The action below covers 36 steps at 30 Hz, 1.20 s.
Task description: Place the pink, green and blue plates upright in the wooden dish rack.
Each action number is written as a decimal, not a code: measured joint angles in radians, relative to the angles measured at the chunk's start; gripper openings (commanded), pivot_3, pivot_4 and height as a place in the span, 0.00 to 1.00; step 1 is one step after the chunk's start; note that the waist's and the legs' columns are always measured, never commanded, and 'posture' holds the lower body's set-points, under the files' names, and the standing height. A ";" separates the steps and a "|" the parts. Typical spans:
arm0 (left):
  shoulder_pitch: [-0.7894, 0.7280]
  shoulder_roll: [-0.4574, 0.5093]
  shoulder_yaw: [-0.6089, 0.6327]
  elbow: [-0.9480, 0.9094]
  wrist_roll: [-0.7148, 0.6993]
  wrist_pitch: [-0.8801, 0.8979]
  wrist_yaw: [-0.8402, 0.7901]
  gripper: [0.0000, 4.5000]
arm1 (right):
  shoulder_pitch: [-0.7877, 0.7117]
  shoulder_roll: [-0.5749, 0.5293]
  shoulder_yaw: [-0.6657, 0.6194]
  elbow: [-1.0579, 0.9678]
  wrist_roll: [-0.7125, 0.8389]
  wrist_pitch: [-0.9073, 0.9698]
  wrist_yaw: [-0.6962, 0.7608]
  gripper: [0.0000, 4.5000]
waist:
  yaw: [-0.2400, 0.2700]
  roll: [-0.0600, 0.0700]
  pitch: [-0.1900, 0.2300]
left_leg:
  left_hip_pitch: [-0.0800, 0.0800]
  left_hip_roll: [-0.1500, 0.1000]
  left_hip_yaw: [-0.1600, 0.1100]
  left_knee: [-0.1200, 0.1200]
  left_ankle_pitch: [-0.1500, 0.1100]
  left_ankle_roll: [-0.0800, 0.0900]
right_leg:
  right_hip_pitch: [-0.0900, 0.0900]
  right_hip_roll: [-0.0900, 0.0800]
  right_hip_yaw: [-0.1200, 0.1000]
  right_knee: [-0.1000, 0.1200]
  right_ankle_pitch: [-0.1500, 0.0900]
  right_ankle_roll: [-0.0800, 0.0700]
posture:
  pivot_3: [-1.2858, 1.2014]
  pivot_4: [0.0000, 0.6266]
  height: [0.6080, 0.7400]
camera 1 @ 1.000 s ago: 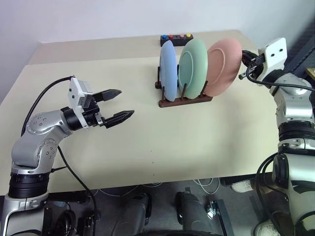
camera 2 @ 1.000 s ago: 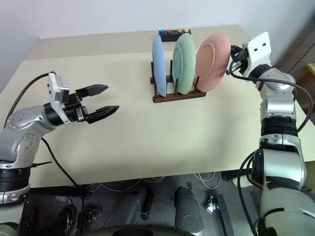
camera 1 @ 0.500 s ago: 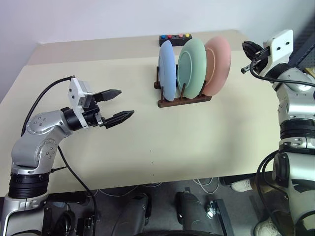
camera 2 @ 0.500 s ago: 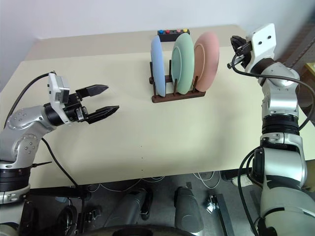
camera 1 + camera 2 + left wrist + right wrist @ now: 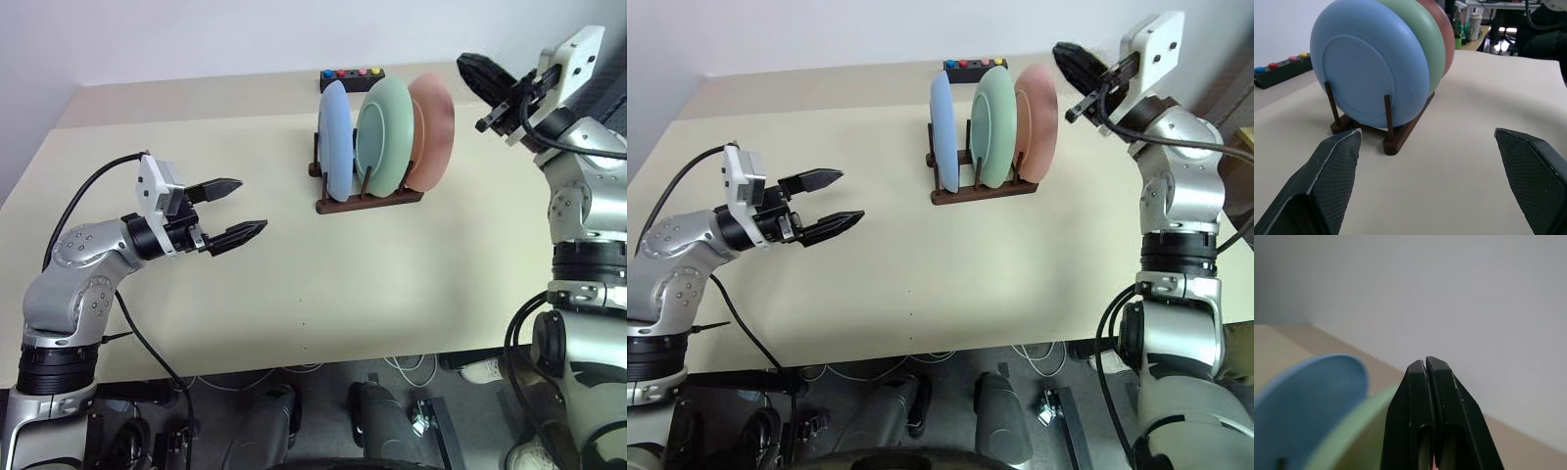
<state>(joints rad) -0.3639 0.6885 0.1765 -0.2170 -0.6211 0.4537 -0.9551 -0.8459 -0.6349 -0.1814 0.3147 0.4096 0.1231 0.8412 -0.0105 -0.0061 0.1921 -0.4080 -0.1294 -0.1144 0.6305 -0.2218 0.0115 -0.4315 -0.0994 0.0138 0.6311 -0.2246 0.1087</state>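
Right gripper (image 5: 1065,54) is pressed fully closed with nothing between its fingers, raised in the air just to the right of the pink plate (image 5: 434,127) and clear of it. All three plates stand upright in the wooden dish rack (image 5: 367,199) toward the far side of the table (image 5: 294,284): blue plate (image 5: 334,142) on the left, green plate (image 5: 385,137) in the middle, pink one at the right end. They are plain, matte and equal in size, packed close together; whether neighbouring rims actually touch is hard to judge. A second ago the pink plate leaned out to the right with the right gripper at its rim; now it sits straighter against the green one, and the gripper has lifted away and swung to point up and leftward. Left gripper (image 5: 231,211) hovers level over the table, well apart from the rack, fingers spread wide and empty, unmoved. A black box with coloured buttons (image 5: 351,76) lies behind the rack.
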 measured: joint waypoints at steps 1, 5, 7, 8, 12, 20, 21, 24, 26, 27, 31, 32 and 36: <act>0.000 0.000 0.000 0.000 0.000 0.000 0.000 1.00 | 0.021 0.000 0.013 -0.023 0.003 0.017 0.013 0.00 | -0.001 0.000 0.000 | 0.000 0.000 0.000 0.000 0.000 0.000 | 0.000 0.000 0.000 0.000 0.000 0.000 | 0.52 0.24 1.00; -0.002 -0.001 0.000 0.000 -0.001 0.001 0.002 1.00 | 0.055 -0.006 0.063 -0.044 -0.063 -0.015 0.028 0.00 | -0.003 0.000 0.000 | 0.000 0.000 0.001 0.000 0.000 0.000 | -0.001 0.000 0.000 0.000 0.000 0.000 | 0.52 0.24 1.00; -0.004 -0.001 0.001 0.000 -0.002 0.001 0.003 1.00 | 0.063 -0.014 0.082 -0.043 -0.119 -0.075 0.028 0.00 | -0.004 0.000 0.000 | 0.000 0.000 0.001 0.000 0.000 0.000 | -0.001 0.000 0.000 0.000 0.000 0.000 | 0.52 0.24 1.00; -0.004 -0.001 0.001 0.000 -0.002 0.001 0.003 1.00 | 0.063 -0.014 0.086 -0.042 -0.134 -0.095 0.027 0.00 | -0.004 0.000 0.000 | 0.000 0.001 0.001 0.000 0.000 0.000 | -0.001 0.000 0.001 0.000 0.001 0.000 | 0.52 0.24 1.00; -0.004 -0.001 0.001 0.000 -0.002 0.001 0.003 1.00 | 0.062 -0.014 0.098 -0.024 -0.196 -0.178 0.021 0.00 | -0.003 0.000 0.000 | 0.000 0.001 0.002 0.000 0.000 0.000 | -0.001 0.001 0.001 0.000 0.001 0.000 | 0.52 0.24 1.00; -0.005 0.000 0.001 0.000 -0.002 0.001 0.005 1.00 | 0.062 -0.016 0.133 0.017 -0.277 -0.265 0.020 0.00 | -0.003 0.000 0.000 | 0.000 0.001 0.002 0.000 0.000 0.000 | -0.001 0.001 0.001 0.000 0.001 0.000 | 0.52 0.24 1.00; -0.005 0.000 0.001 0.000 -0.002 0.002 0.005 1.00 | 0.062 -0.017 0.134 0.028 -0.288 -0.274 0.015 0.00 | -0.003 0.000 0.000 | 0.000 0.001 0.002 0.000 0.000 0.000 | -0.001 0.001 0.001 0.000 0.001 0.000 | 0.52 0.24 1.00; -0.005 0.000 0.001 -0.001 -0.002 0.003 0.008 1.00 | 0.062 -0.018 0.141 0.057 -0.311 -0.297 0.008 0.00 | -0.003 0.000 0.000 | 0.000 0.001 0.002 0.000 0.000 0.000 | -0.001 0.001 0.001 0.000 0.001 0.000 | 0.52 0.24 1.00; -0.005 0.000 0.001 -0.002 -0.002 0.006 0.011 1.00 | 0.062 -0.018 0.141 0.067 -0.315 -0.305 0.006 0.00 | -0.003 0.000 0.000 | 0.000 0.001 0.002 0.000 0.000 0.000 | -0.001 0.001 0.001 0.000 0.001 0.000 | 0.52 0.24 1.00; -0.005 0.000 0.001 -0.004 -0.002 0.011 0.012 1.00 | 0.061 -0.018 0.141 0.072 -0.318 -0.309 0.003 0.00 | -0.003 0.000 0.000 | 0.000 0.001 0.002 0.000 0.000 0.000 | -0.001 0.001 0.001 0.000 0.001 0.000 | 0.52 0.24 1.00; -0.005 0.000 0.002 -0.024 -0.003 0.020 0.017 1.00 | 0.061 -0.018 0.142 0.092 -0.329 -0.330 -0.002 0.00 | -0.003 0.000 0.000 | 0.000 0.001 0.002 0.000 0.000 0.000 | -0.001 0.001 0.001 0.000 0.001 0.000 | 0.52 0.24 1.00; -0.005 0.000 0.002 -0.027 -0.004 0.021 0.017 1.00 | 0.061 -0.018 0.143 0.092 -0.330 -0.336 -0.001 0.00 | -0.003 0.000 0.000 | 0.000 0.001 0.002 0.000 0.000 0.000 | -0.001 0.001 0.001 0.000 0.001 0.000 | 0.52 0.24 1.00; -0.005 0.001 0.004 -0.028 -0.011 0.022 0.017 1.00 | 0.061 -0.018 0.153 0.092 -0.331 -0.344 0.001 0.00 | -0.004 0.000 0.000 | 0.000 0.001 0.002 0.000 0.000 -0.001 | -0.001 0.001 0.001 0.000 0.001 -0.001 | 0.52 0.24 1.00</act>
<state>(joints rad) -0.3691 0.6890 0.1805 -0.2452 -0.6319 0.4760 -0.9378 -0.7852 -0.6527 -0.0284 0.4064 0.0781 -0.2209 0.8418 -0.0141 -0.0061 0.1921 -0.4080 -0.1285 -0.1128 0.6301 -0.2216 0.0109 -0.4327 -0.0983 0.0149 0.6314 -0.2238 0.1081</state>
